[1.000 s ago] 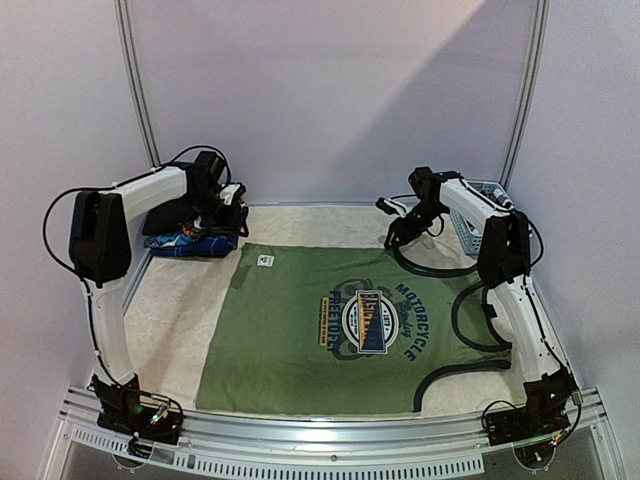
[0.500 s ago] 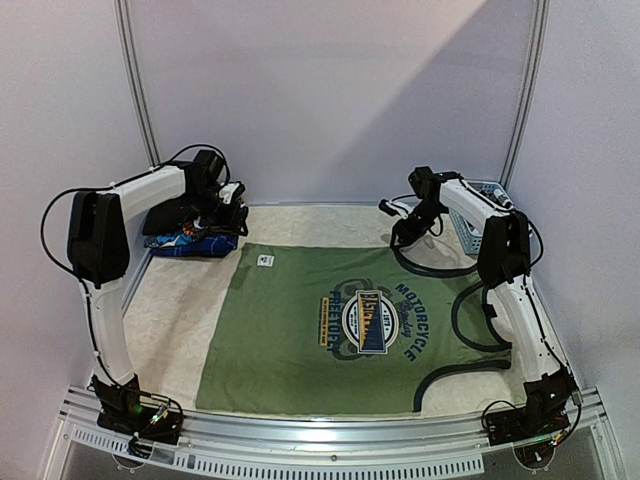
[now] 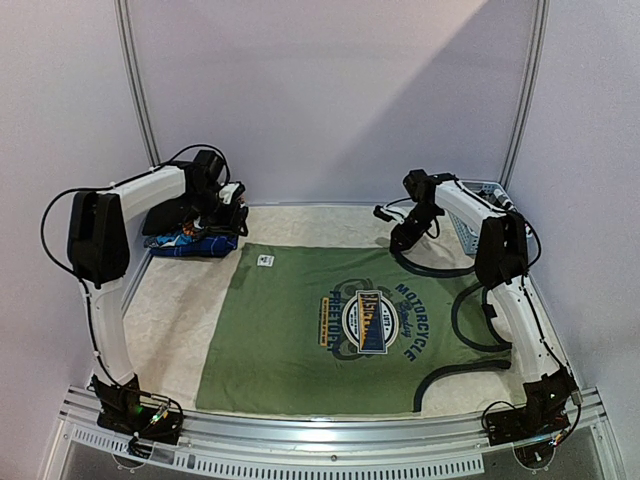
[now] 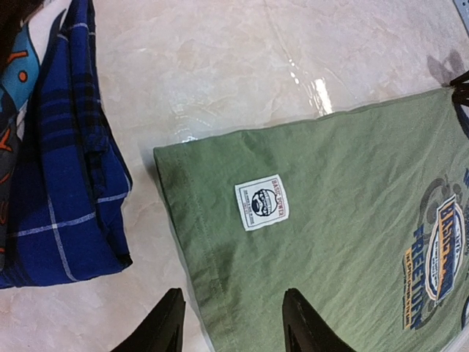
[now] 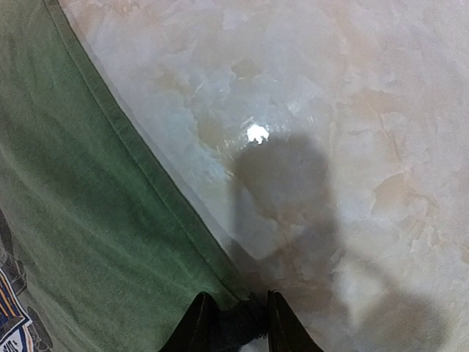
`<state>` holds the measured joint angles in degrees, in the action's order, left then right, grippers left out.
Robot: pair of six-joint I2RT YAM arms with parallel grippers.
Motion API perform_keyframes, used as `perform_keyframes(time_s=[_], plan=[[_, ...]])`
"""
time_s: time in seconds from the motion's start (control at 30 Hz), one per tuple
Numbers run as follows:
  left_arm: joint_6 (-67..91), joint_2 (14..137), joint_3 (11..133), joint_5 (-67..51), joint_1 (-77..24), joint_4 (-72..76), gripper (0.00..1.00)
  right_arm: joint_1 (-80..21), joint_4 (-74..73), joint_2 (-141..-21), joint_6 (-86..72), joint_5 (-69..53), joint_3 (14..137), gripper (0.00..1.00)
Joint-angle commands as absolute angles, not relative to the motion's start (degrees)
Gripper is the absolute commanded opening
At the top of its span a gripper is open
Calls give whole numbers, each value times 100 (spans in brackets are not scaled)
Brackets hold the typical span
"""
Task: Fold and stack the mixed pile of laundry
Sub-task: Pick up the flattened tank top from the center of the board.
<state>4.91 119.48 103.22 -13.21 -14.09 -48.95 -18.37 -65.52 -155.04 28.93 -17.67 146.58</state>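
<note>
The olive-green T-shirt (image 3: 300,330) lies flat in the middle of the table, with its round blue-yellow logo (image 3: 368,320) facing up. My left gripper (image 3: 238,222) is open and hovers over the shirt's far left corner, near a white label (image 4: 261,202). In the left wrist view the left gripper (image 4: 231,312) is empty above the green cloth (image 4: 330,220). My right gripper (image 3: 402,236) is at the shirt's far right corner. In the right wrist view the right gripper (image 5: 234,315) is closing on the shirt's dark trim (image 5: 236,323) at the green edge (image 5: 88,220).
A small heap of garments (image 3: 195,240) lies at the far left: a blue check piece (image 4: 58,183), an orange-blue-white print (image 4: 15,66) and black cloth (image 3: 165,218). The light-blue lattice basket (image 3: 468,228) stands at the far right behind the right arm. Bare marbled table (image 5: 352,110) lies beyond the shirt.
My right wrist has moved slightly down while the gripper closes at the shirt's corner. The left arm and the shirt have not visibly moved.
</note>
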Motion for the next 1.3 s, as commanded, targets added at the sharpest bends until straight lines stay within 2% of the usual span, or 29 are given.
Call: perform_keyframes(time_s=[0.0,0.17,0.3,0.5,0.97,1.1,1.27], plan=[[352,11978,10491,-1163,-1372,-4919,47,-1854,-6432,-15609,2950,-1662,14554,22],[203,12569,11067,-1071,-1357,-4969,48,-1854,-6116,-15420,2911,-1637,14427,15],[80,13110,11608,-1017,-1350,-5107,50,-1855,-6044,-15407,2944,-1605,14359,0],[206,13743,12169,-1071,-1320,-5242,51,-1853,-5996,-15403,2986,-1561,14335,0],[938,14265,12173,-1089,-1056,-4729,49,-1859,-6070,-15354,3068,-1556,14265,0],[929,14352,12179,-1108,-1048,-4610,46,-1853,-6084,-15354,3059,-1556,14248,0],[968,14480,12230,-1237,-1054,-4449,36,-1848,-6113,-15347,3050,-1540,14223,0]])
